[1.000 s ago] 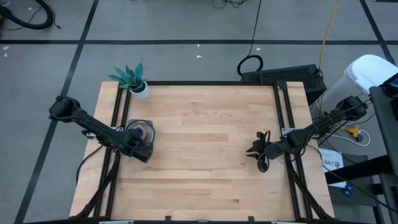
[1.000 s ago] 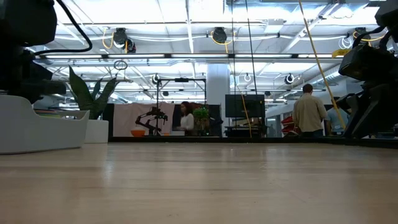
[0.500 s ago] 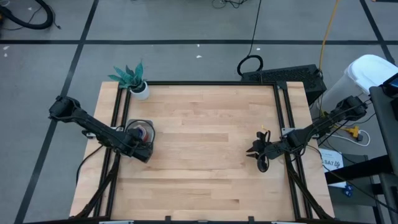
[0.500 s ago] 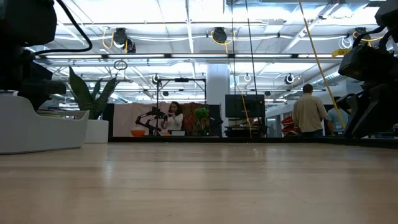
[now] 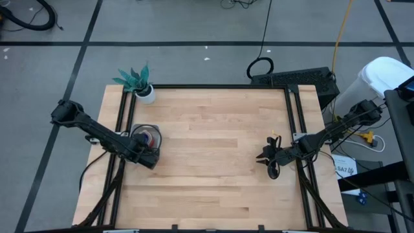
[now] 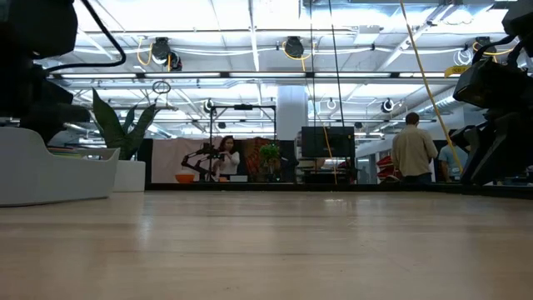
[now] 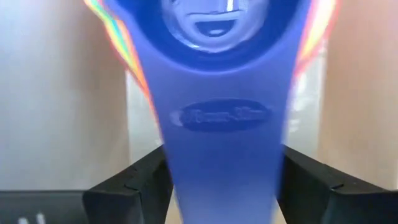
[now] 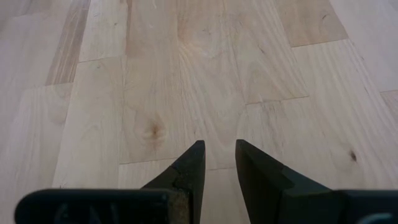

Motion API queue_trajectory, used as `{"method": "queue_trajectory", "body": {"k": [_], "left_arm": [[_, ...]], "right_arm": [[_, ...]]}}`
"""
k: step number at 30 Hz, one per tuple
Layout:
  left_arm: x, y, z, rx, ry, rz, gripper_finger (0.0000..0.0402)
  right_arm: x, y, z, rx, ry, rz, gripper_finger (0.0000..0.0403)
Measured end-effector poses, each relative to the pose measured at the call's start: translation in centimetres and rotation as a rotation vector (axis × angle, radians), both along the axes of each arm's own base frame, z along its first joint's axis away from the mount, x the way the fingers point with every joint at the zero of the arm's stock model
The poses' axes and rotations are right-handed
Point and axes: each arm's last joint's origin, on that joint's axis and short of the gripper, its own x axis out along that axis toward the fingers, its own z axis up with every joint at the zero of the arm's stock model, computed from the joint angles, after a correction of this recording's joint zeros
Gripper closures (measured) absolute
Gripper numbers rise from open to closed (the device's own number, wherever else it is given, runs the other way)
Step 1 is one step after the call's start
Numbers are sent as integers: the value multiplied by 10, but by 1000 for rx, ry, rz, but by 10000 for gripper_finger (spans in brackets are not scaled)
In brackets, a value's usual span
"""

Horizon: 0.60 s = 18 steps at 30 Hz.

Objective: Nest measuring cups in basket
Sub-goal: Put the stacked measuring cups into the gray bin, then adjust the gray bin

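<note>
Left gripper at table's left edge, over basket. Blue cup handle lies between its fingers; cannot tell whether fingers clamp it or stand clear. Stacked measuring cups sit in basket, coloured rims showing around blue one. Right gripper near table's right side, above bare wood, fingers slightly apart, holding nothing. Potted plant at far left corner.

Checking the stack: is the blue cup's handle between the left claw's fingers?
Yes: the blue cup's handle lies between the left claw's fingers; contact cannot be told.
</note>
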Motion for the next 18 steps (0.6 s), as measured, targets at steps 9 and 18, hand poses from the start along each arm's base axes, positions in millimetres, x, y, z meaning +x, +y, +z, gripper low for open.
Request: {"method": "queue_trajectory", "body": {"k": [9, 18], "left_arm": [[4, -1, 20, 42, 19, -22, 129], [5, -1, 22, 42, 19, -22, 101]], "right_arm": [[0, 0, 0, 0, 0, 0, 319], [0, 0, 0, -1, 0, 1, 319]]}}
